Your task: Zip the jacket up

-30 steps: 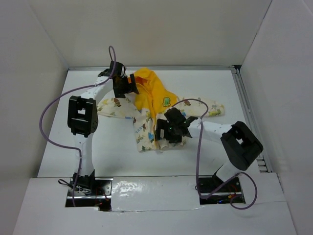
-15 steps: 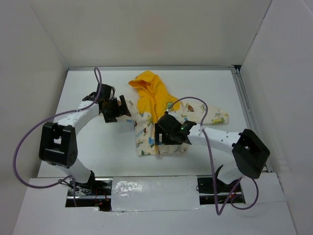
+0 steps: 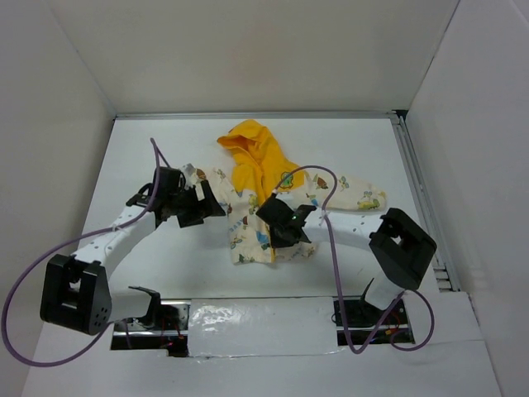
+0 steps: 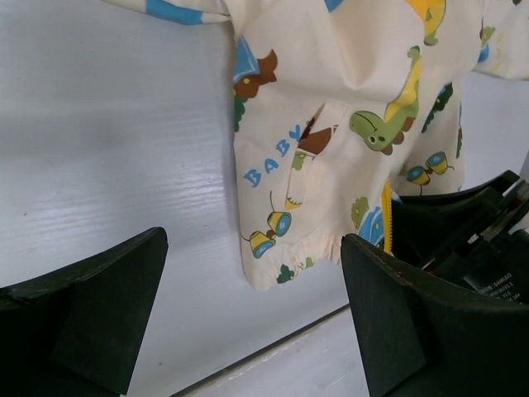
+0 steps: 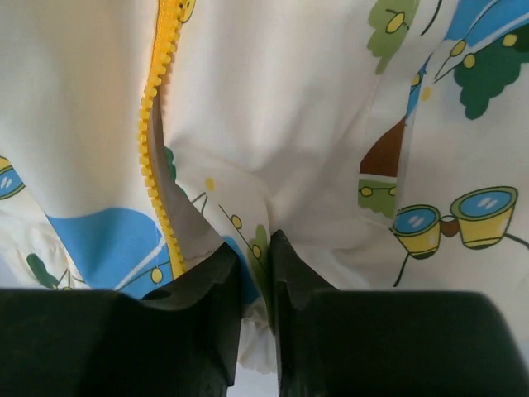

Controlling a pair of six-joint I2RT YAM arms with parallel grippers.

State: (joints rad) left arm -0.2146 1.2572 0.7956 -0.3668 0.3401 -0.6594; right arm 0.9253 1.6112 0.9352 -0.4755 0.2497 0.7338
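1. Jacket [image 3: 248, 217] lies spread out mid-way across the white table [image 3: 140, 145]. Its yellow-orange hood [image 3: 250, 149] points to the far side, its hem is toward the near edge, and one printed sleeve [image 3: 359, 197] stretches right.
2. From above, the left gripper [image 3: 198, 204] sits at the jacket's left edge and the right gripper [image 3: 281, 227] is over the near hem. This view is too small to show how far either is open.
3. The left wrist camera shows it for the left gripper [image 4: 254, 248]. Its two black fingers [image 4: 107, 306] stand wide apart with nothing between them, well above bare table. The jacket [image 4: 331, 124] lies ahead, its hem corner printed with "BABY" and a green dinosaur.
4. That camera also catches the right gripper's black body [image 4: 463, 231] beside a strip of yellow zipper [image 4: 386, 215].
5. The right wrist camera shows the right gripper [image 5: 252, 248] almost closed, pinching a fold of the jacket [image 5: 289, 124] at the hem. The pinch is just beside a row of yellow zipper teeth [image 5: 153, 132].
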